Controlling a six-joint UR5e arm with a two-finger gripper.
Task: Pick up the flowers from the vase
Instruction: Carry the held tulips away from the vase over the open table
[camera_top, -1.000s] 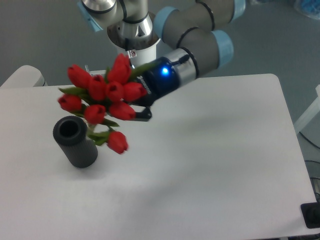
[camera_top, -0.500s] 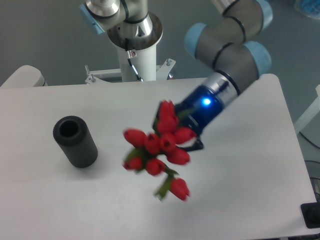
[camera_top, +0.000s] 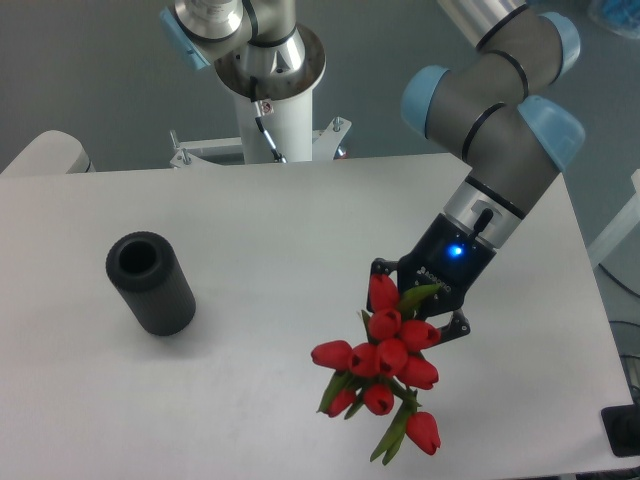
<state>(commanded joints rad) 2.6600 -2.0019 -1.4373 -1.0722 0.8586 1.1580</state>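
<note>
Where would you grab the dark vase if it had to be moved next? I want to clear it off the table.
Take the vase across its cylindrical wall, partway down, coming from above or from its right side. It stands upright and alone on the table, its round mouth empty, and the plain straight sides suit a two-finger tool. The tool is shut on the tulips.

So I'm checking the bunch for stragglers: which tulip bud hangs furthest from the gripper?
The lowest bud, alone at the bottom of the flowers, below the clustered ones near the gripper.
</note>
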